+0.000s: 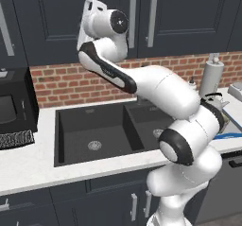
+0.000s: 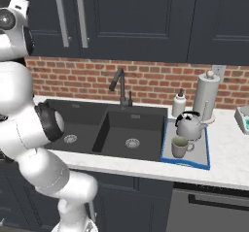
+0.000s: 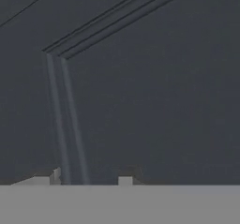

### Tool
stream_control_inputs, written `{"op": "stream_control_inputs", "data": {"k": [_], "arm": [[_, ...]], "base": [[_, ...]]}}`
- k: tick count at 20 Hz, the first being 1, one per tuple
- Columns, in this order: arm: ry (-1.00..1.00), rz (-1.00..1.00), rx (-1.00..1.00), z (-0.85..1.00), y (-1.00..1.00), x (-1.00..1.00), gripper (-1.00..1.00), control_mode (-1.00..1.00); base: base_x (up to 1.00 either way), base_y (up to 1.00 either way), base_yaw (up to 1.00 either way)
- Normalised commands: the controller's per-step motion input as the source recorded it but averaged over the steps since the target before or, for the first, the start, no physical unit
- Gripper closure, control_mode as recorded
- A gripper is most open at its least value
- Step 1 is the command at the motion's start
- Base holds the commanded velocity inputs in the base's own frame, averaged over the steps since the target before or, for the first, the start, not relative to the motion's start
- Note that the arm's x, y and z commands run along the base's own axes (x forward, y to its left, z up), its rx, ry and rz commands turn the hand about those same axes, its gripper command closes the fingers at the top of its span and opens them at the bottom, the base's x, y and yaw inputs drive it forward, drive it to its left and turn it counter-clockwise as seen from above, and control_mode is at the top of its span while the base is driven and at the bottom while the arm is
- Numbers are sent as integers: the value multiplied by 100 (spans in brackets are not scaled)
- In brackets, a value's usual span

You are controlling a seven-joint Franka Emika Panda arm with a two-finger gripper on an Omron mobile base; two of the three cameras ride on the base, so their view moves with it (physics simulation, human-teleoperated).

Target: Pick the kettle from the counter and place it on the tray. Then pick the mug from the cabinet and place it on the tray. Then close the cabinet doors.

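Observation:
The silver-grey kettle (image 2: 190, 125) and the grey-beige mug (image 2: 179, 147) both stand on the blue-rimmed grey tray (image 2: 200, 153), on the white counter (image 2: 228, 153) right of the sink. The mug is in front of the kettle. In the left base view the arm hides most of the tray (image 1: 231, 136). The dark cabinet doors (image 2: 131, 17) above the sink are shut flat, with their silver bar handles (image 2: 81, 17) side by side. My gripper (image 3: 89, 178) is raised close against a door panel (image 3: 150, 106). Its fingertips stand apart and hold nothing.
A black double sink (image 1: 94, 130) with a dark faucet (image 2: 120, 88) lies below the arm. A tall paper-towel roll (image 2: 206, 95) and a small white soap bottle (image 2: 179, 105) stand behind the tray. A black microwave (image 1: 14, 107) sits at the counter's left.

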Motion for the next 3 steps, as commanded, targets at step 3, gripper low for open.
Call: {"op": "stream_control_inputs", "data": {"k": [3], "arm": [[0,13,6,-19,-30,54,-100,-100]], "base": [[0,0,0]]}}
